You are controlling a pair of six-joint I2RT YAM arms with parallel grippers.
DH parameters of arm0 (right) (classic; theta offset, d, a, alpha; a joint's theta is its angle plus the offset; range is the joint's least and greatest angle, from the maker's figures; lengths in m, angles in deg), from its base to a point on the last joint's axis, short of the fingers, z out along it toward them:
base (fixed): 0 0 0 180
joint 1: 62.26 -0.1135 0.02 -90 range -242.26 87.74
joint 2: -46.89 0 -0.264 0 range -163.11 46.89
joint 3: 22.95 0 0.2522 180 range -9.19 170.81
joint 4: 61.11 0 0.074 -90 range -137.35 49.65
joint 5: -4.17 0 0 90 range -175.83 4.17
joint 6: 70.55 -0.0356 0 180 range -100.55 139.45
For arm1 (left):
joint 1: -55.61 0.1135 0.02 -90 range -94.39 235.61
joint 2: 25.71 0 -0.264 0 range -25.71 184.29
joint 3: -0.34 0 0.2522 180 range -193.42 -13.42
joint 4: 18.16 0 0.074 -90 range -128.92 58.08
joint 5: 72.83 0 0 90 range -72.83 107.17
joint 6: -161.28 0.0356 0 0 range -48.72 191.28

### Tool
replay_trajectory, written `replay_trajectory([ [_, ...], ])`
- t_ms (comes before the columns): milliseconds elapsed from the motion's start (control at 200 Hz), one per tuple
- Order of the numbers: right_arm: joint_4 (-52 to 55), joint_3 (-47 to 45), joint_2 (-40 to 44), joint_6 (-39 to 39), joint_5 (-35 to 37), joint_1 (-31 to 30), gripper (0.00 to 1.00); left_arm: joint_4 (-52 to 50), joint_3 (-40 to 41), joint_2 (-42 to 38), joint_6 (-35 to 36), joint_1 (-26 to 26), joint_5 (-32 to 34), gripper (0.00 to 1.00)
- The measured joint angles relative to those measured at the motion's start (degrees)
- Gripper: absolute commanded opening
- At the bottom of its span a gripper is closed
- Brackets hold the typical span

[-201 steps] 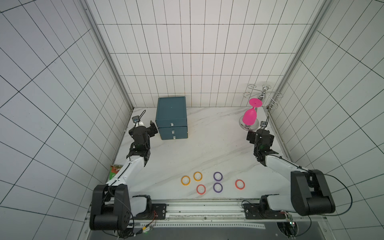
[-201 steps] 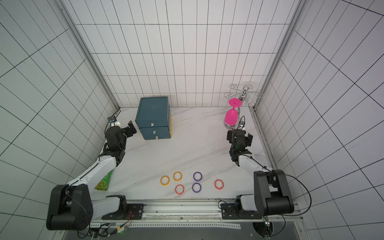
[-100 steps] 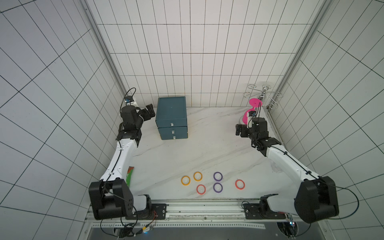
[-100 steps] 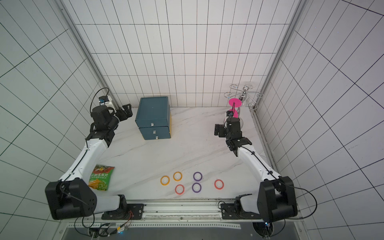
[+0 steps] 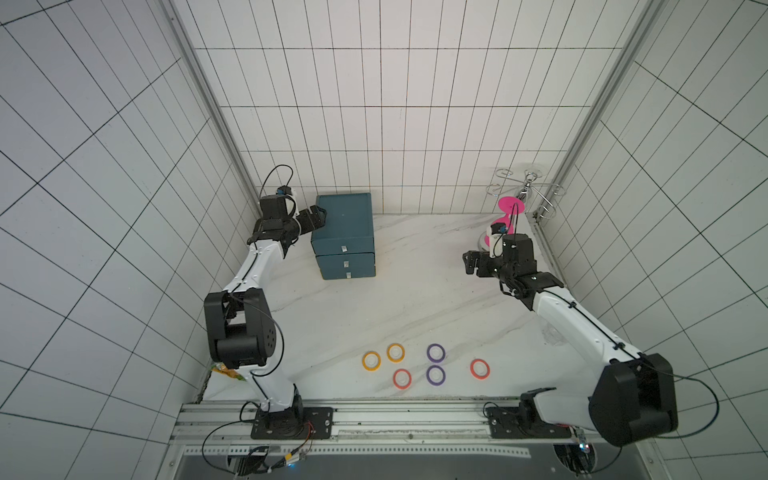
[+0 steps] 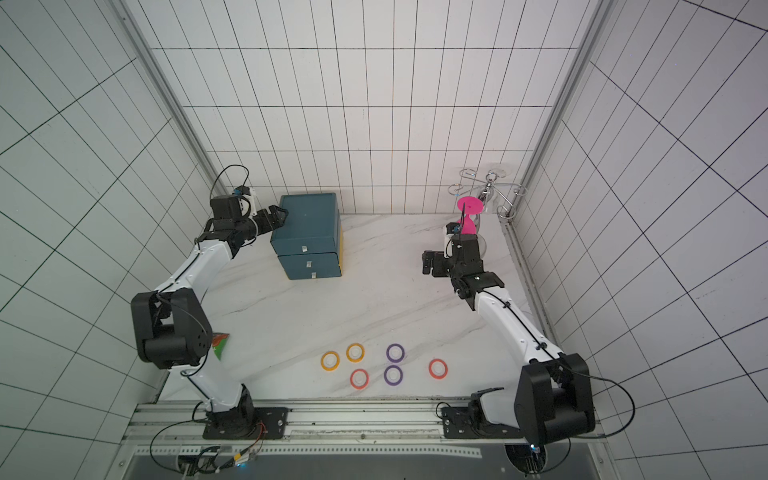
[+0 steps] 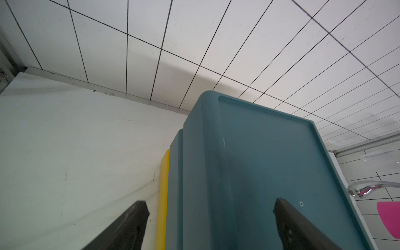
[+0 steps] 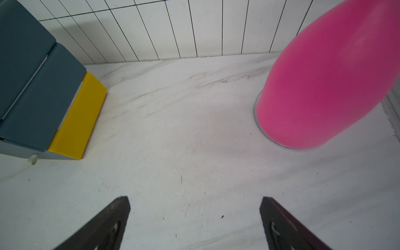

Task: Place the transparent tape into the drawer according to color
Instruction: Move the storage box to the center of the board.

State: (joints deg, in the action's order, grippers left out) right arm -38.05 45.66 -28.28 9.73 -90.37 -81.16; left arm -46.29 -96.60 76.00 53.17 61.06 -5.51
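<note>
L gripper, jaws wide, nothing held, is set astride cabinet top edge, upper left of centre. Probably cabinet is to be braced, so it should be clamped gently, w/o shifting it. R gripper is held open & empty, mid-right. Six tape rings are laid out lower centre.

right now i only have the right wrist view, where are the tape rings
Observer: Six lie flat near the front rail; one red ring sits apart from the other five, toward the right arm's base.
Operator: what is the left arm doing
Observer: The left end effector is open and empty at the top back corner of the cabinet.
Operator: any drawer open
Observer: No, all three drawer fronts look shut.
</note>
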Motion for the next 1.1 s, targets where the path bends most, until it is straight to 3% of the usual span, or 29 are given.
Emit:
replay_trajectory([
  [435, 1.33, 1.2, -0.76, 0.07, -1.2, 0.0, 0.99, -0.66, -0.33, 0.35, 3.13, -5.38, -0.52, 0.78],
  [1100, 1.49, 2.95, -3.85, 0.0, -5.29, -0.79, 0.99, 0.26, -1.05, 1.68, 2.75, -16.7, 1.9, 0.7],
])
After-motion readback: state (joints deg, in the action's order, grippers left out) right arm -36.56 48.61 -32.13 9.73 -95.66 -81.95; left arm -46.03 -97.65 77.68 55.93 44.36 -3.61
